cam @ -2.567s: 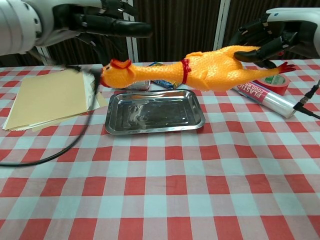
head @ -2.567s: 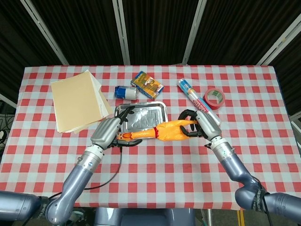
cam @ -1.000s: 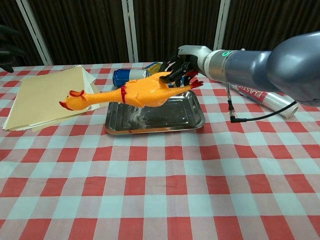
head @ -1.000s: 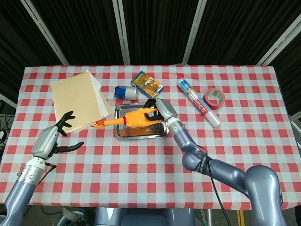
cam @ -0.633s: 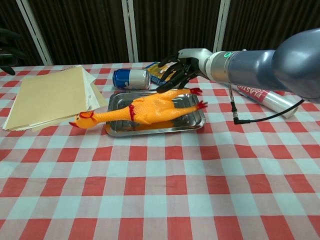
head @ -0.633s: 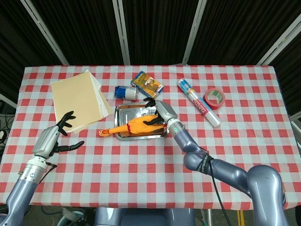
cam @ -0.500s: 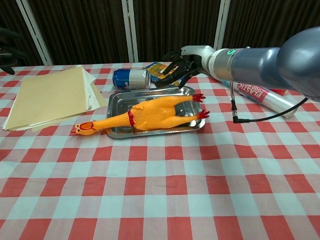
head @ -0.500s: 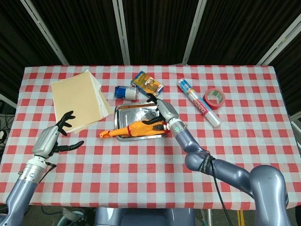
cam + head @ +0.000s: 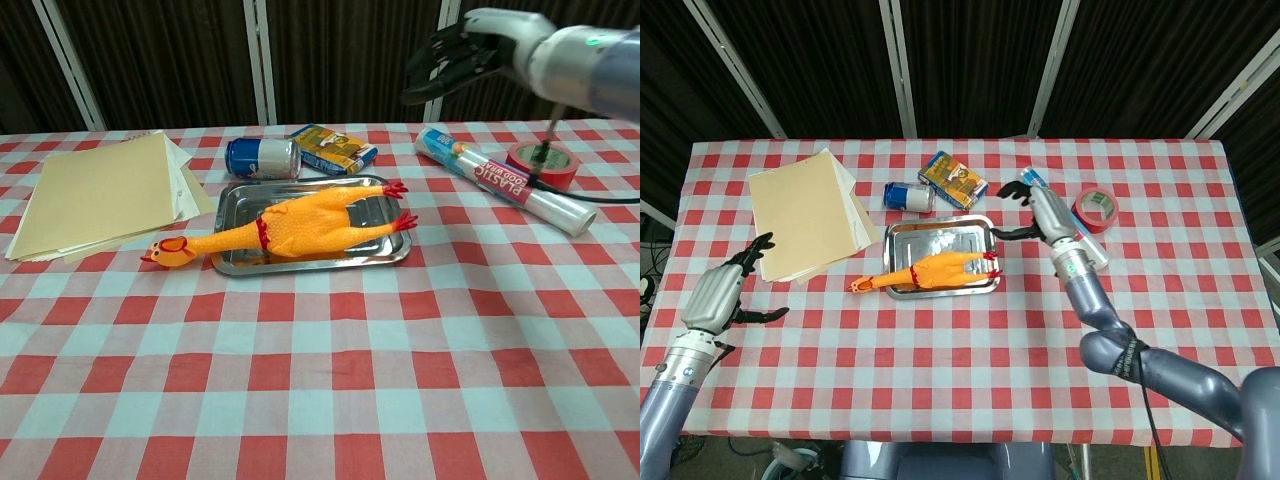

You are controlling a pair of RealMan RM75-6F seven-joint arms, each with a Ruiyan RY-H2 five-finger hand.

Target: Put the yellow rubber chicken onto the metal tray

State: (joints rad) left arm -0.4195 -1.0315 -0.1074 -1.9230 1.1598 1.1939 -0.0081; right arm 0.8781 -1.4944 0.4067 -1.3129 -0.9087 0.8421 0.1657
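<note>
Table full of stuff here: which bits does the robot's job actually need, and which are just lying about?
Part of the job:
yellow rubber chicken, body on the tray, head past its left edge
metal tray

Just lying about:
blue drink can
small printed box
plastic wrap roll
red tape roll
manila folders

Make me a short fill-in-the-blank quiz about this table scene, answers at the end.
1. The yellow rubber chicken lies on the metal ____.
2. Its head hangs over the tray's ____ edge in the chest view.
3. The right robot hand holds ____.
4. The blue can lies on its ____.

Answers: tray; left; nothing; side
</note>
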